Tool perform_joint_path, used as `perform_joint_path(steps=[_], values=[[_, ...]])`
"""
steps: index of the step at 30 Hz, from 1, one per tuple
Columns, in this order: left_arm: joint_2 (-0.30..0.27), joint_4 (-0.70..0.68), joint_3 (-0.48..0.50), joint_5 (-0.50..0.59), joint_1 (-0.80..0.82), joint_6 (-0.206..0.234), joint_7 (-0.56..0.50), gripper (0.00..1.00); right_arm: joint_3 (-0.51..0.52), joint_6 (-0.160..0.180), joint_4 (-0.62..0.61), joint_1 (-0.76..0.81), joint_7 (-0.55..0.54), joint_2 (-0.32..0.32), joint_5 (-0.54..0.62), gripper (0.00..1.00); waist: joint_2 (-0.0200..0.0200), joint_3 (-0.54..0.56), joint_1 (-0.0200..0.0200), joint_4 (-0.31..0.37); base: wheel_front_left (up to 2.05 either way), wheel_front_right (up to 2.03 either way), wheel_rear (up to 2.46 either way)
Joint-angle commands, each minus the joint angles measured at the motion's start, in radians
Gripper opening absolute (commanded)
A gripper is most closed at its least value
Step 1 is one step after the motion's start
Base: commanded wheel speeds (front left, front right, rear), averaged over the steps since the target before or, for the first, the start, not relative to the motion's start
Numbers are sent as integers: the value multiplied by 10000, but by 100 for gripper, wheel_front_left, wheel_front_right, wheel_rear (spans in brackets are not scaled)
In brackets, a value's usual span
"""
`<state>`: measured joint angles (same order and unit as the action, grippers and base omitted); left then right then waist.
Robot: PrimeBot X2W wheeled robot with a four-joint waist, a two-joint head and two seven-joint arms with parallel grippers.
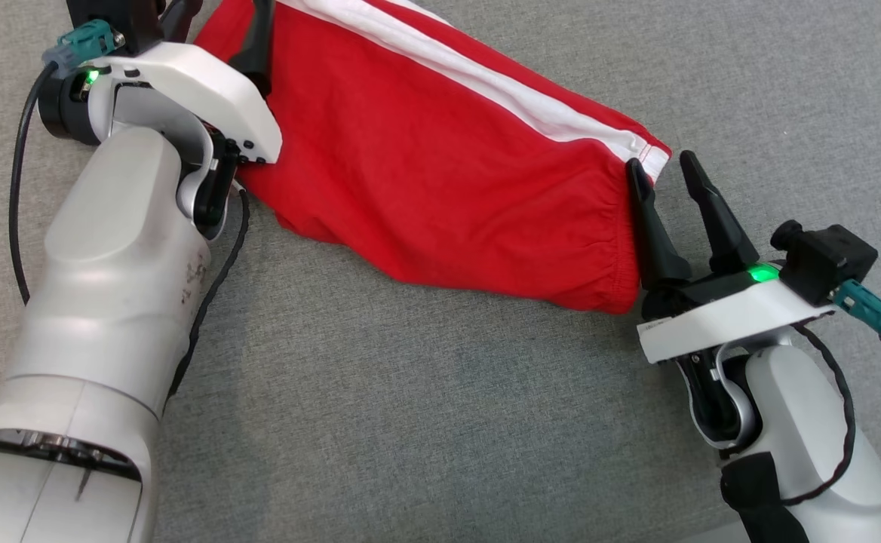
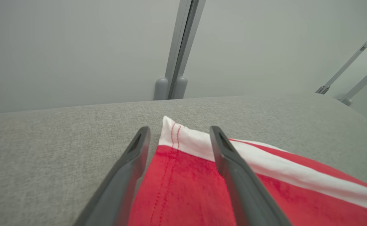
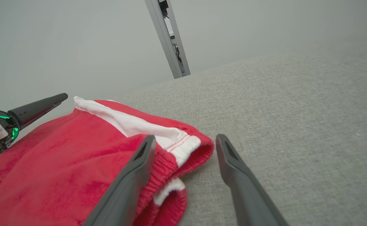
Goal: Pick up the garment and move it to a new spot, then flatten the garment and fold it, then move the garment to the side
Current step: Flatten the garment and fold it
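Observation:
A red garment (image 1: 440,158) with a white side stripe lies folded lengthwise on the grey fabric surface (image 1: 425,407). My left gripper (image 2: 179,130) is open at the garment's upper left end. The white-hemmed corner (image 2: 174,135) lies between its spread fingers (image 2: 123,175), flat on the surface. My right gripper (image 1: 663,177) is open at the garment's right end, where the gathered waistband (image 3: 174,157) sits. Its left finger (image 3: 133,182) rests against the red cloth and its right finger (image 3: 243,185) stands over bare surface. Nothing is gripped by either.
The surface ends at a far edge (image 2: 76,106) before a pale wall with an upright metal post (image 2: 180,50). Slanted rails (image 2: 353,59) stand off to one side. Black cables (image 1: 18,188) loop off both wrists. Bare grey fabric stretches in front of the garment.

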<state>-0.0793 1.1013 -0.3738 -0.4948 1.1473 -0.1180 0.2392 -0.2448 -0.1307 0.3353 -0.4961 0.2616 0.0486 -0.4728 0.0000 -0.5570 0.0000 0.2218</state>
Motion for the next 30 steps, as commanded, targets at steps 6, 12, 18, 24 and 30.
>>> perform_joint_path(steps=[6, 12, 18, 24, 30], values=[[-217, -1478, 285, 380, -860, 433, 265, 100, 760, -2, -995, 715, 46, 48, 1268, 100, 0, 255, 0, -266, 0, 0, 0], [-585, -5132, 1357, 1228, -3584, 1128, 265, 100, 1547, -2, -1487, 1435, 45, 50, 1983, 100, 0, 879, 0, -482, 0, 0, 0], [-703, -6858, 2119, 1681, -5531, 1841, 267, 100, 2085, -2, -1512, 1866, 47, 48, 2242, 100, 0, 1491, 0, -695, 0, 0, 0], [-751, -7637, 2629, 1732, -7068, 2188, 268, 100, 2320, -2, -1518, 2483, 47, 49, 2447, 100, 0, 2189, 0, -761, 0, 0, 0], [-857, -8035, 2729, 1629, -8236, 2233, 243, 100, 2384, -2, -1431, 2933, 48, 49, 2442, 100, 0, 2689, 0, -760, 0, 0, 0]])
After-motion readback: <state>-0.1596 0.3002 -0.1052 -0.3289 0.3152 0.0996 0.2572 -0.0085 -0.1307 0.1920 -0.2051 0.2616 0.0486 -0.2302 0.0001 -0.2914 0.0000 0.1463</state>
